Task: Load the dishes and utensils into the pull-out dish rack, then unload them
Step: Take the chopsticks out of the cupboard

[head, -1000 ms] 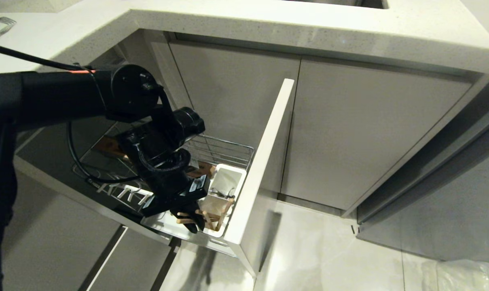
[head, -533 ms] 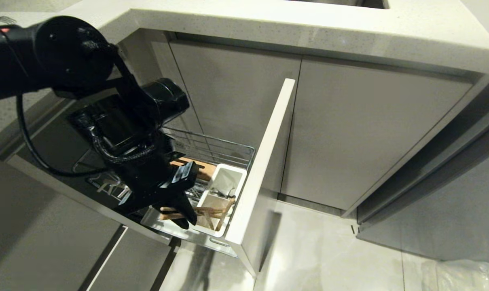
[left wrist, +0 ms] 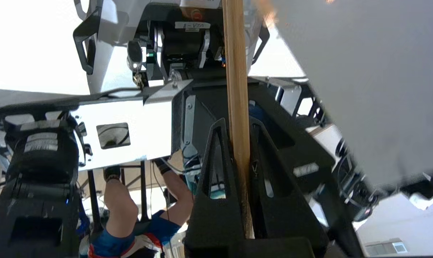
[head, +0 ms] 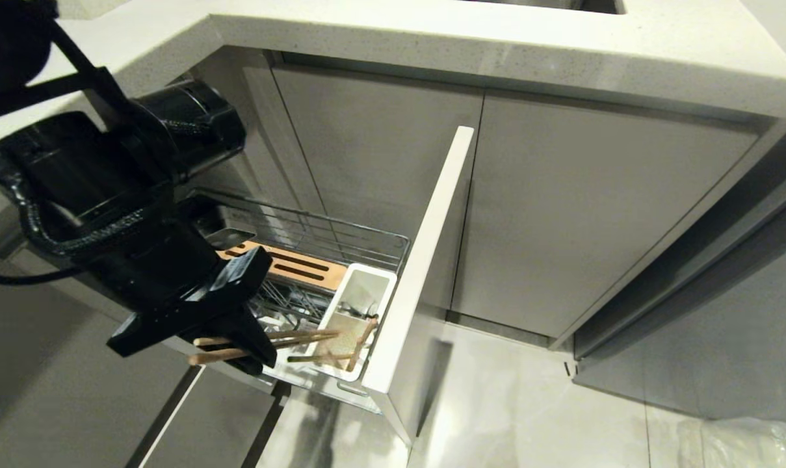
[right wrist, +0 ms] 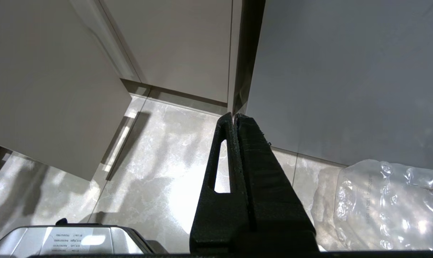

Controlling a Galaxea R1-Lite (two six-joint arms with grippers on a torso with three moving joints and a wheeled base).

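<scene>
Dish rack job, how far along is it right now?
No plate or bowl shows in the open dish rack, so those seem unloaded. In hand: the left claw is shut on the chopsticks, just outside the white caddy. Possibly left: a metal utensil in the caddy. The right claw hangs shut near the floor.

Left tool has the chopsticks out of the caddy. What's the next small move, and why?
Probably keep raising the left tool toward the countertop. It is shut on the chopsticks, whose far tips look barely clear of the white caddy, where another chopstick leans.
</scene>
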